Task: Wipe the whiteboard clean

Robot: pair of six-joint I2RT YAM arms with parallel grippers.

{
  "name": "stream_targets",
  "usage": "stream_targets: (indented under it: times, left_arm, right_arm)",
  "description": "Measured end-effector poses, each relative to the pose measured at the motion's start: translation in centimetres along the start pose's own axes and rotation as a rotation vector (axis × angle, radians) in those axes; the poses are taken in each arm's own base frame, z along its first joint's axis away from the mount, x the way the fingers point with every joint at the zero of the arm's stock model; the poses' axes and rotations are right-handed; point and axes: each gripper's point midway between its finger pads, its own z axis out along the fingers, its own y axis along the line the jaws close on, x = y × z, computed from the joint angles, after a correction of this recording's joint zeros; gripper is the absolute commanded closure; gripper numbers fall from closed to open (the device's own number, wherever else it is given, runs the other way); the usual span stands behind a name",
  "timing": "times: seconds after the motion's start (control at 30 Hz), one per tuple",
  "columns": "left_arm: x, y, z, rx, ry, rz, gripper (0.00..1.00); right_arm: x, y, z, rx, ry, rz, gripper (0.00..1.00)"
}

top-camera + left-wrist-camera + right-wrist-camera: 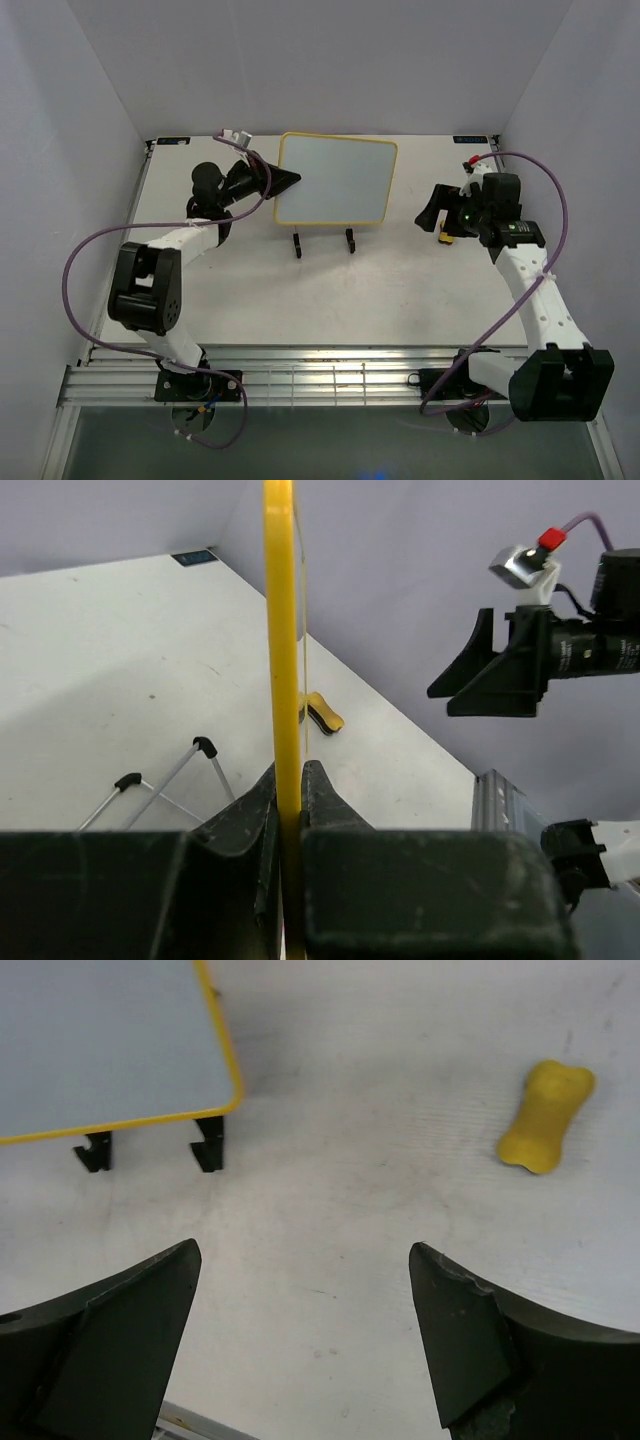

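Two arms reach over the white table (330, 290), which has pale walls on its left, far and right sides. The whiteboard (335, 178) is over the far middle of the table, held up by the left gripper off a black wire stand (323, 243) whose two feet stick out toward the near edge. Its face looks plain grey-white inside a thin yellow frame.

The left gripper (290, 180) meets the board's left edge. In the left wrist view its jaws (288, 780) are pinched tight on the yellow frame (283, 630), which runs straight up between them, edge-on.

The right gripper (433, 213) hangs over bare table, well apart from the board's right edge. In the right wrist view its jaws (305, 1260) are spread wide and hold nothing. The board's lower corner (100, 1040) and the stand's feet (208, 1145) sit up and to the left.

A yellow bone-shaped eraser (546, 1115) lies flat on the table to the right of the board, near the right gripper and touching nothing else.

Small dark labels sit at the table's far corners (172, 141) (470, 139); their print is too small to read. Open table runs from the stand to the near edge.
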Motion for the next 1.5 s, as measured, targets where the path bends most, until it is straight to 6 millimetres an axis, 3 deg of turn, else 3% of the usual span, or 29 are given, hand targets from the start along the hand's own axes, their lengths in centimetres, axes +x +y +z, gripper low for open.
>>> stream_targets:
  times: [0.17, 0.33, 0.57, 0.9, 1.5]
  left_arm:
    - [2.2, 3.7, 0.5, 0.119, 0.026, -0.04, 1.0]
    - [3.6, 5.9, -0.4, 0.155, 0.053, -0.077, 1.0]
    - [3.5, 6.7, -1.1, 0.186, 0.055, -0.041, 1.0]
    - [6.4, 8.9, -1.2, 0.17, 0.088, -0.096, 1.0]
    - [8.9, 10.4, -2.5, 0.147, 0.104, -0.061, 1.0]
  right_arm:
    - [-0.8, 4.7, -2.0, -0.145, -0.071, -0.088, 0.1]
    - [-0.5, 6.4, -2.4, -0.201, -0.071, -0.118, 0.1]
    - [0.0, 7.3, -2.3, -0.227, -0.057, -0.136, 0.1]
    - [0.2, 7.7, -2.2, -0.242, -0.048, -0.145, 0.1]
    - [0.7, 9.8, -2.9, -0.328, -0.038, -0.172, 0.1]
